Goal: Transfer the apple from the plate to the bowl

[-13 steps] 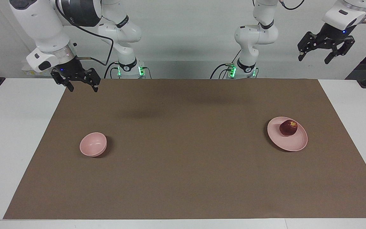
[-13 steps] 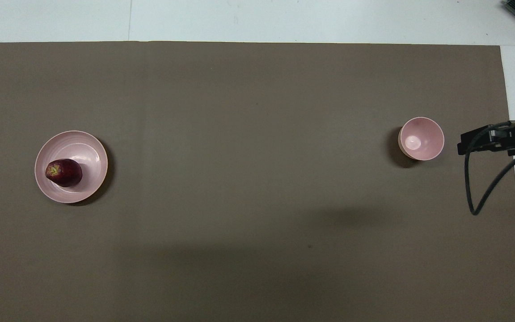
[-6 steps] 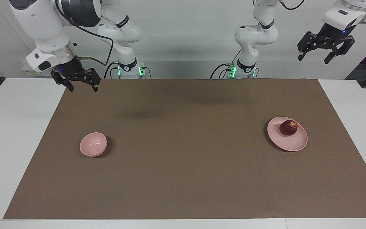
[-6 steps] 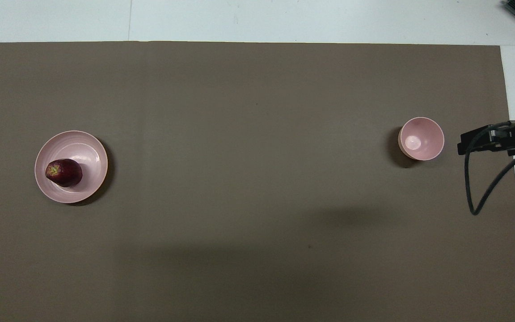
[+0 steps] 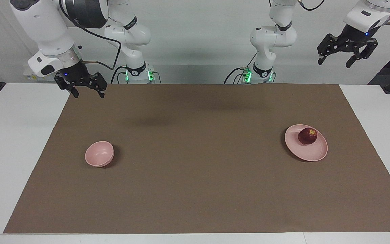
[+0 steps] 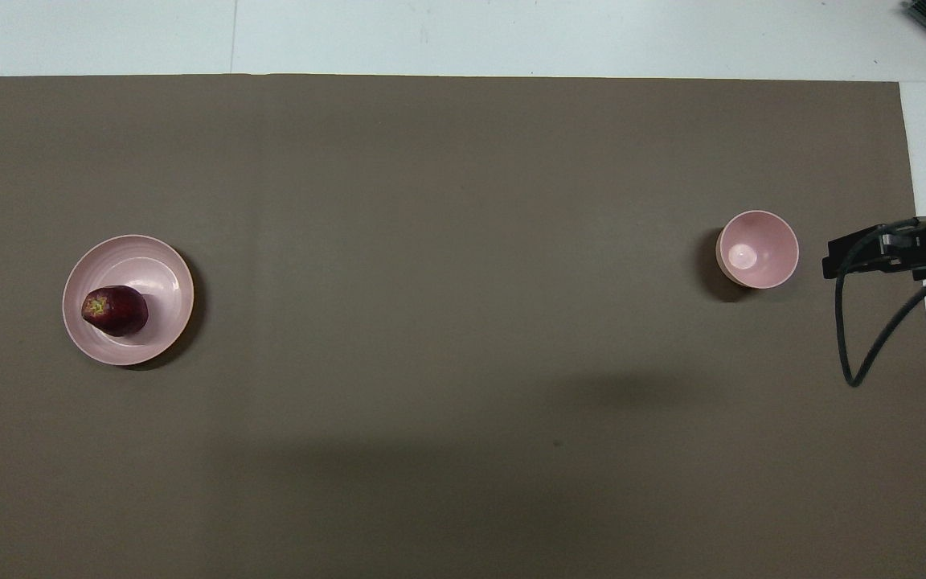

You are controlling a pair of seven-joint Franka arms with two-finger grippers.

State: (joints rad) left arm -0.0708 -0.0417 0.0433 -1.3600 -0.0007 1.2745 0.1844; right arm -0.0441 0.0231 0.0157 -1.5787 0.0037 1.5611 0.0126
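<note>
Both sets of jaws, left gripper [image 5: 347, 59] and right gripper [image 5: 85, 90], hang wide open, empty. We risk rolling the apple [image 5: 307, 136] off its plate [image 5: 311, 154], well apart from the bowl [image 5: 99, 154].

1. Setting: a robotics lab test bench is indicated.
2. Evidence: two white arms [image 5: 269, 40] are bolted at a white table [image 5: 19, 142], lit green at the bases.
3. Evidence: a brown mat [image 5: 195, 162] is spread beneath the grippers, and a bare white wall [image 5: 198, 34] is seen.
</note>
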